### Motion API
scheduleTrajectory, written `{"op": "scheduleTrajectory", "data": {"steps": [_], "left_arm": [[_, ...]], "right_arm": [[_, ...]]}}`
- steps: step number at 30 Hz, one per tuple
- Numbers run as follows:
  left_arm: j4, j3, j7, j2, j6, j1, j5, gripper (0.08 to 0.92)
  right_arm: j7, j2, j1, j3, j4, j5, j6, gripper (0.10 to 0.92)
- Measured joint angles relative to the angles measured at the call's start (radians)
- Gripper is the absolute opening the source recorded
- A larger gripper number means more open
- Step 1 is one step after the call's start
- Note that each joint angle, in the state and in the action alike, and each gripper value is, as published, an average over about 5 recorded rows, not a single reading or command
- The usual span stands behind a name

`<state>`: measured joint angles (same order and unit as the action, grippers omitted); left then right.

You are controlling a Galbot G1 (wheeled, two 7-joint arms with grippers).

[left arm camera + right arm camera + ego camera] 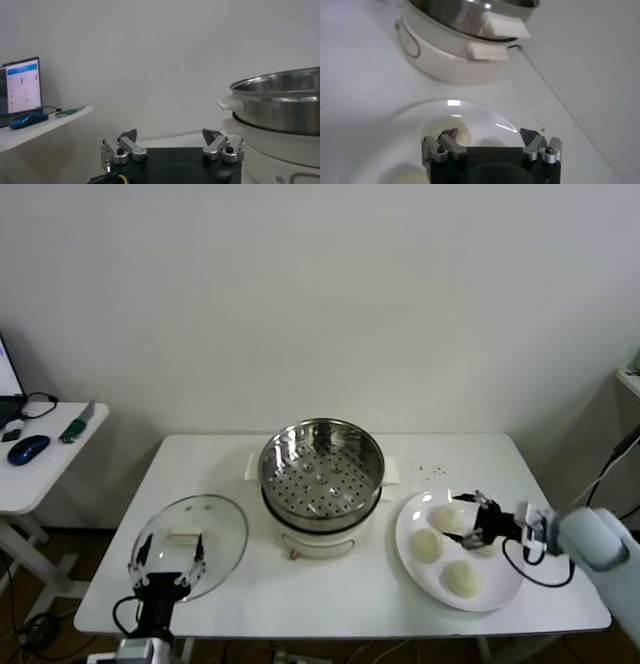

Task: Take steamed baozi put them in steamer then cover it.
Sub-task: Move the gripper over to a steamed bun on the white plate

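Observation:
The steamer (321, 467), a shiny perforated basket on a cream pot base (318, 539), stands mid-table and is empty. The cover (190, 534), a glass lid with a cream handle, lies flat to its left. Three baozi (427, 545) show on a white plate (420, 576) to the right; another is partly hidden under my right gripper. My right gripper (467, 520) is open and empty, low over the plate beside the far baozi (446, 517). In the right wrist view (488, 134) its fingers spread over the plate (470, 117). My left gripper (168, 556) is open and empty at the cover's near edge.
A side table (40, 469) at the far left holds a mouse and cables. The left wrist view shows the steamer's rim (280, 95) to one side of my left gripper (169, 133). The right wrist view shows the pot base (445, 55) beyond the plate. The wall is close behind.

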<state>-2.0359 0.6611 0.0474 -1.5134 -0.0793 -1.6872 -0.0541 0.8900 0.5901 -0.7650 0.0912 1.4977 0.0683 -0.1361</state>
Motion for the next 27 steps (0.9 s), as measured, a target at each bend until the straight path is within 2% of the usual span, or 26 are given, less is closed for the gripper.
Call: {"op": "scheduleTrajectory", "data": {"steps": [8,14,27], "left_arm": [[-0.016,-0.001,0.000,-0.001,0.023,0.012,0.001,0.823],[-0.026,0.007,-0.001,0.004,0.031,0.014,0.007,0.823],[-0.024,0.011,0.000,0.015,0.045,0.034,0.006,0.823]], "right_arm": [[0.142,-0.036,0.471,-0.495,-0.169,-0.010,0.011,0.823],[0.190,-0.011,0.692,-0.794,-0.270,-0.006,0.010,0.823],[0.213,0.109,0.866,-1.040,-0.436,-0.007,0.012,0.823]]}}
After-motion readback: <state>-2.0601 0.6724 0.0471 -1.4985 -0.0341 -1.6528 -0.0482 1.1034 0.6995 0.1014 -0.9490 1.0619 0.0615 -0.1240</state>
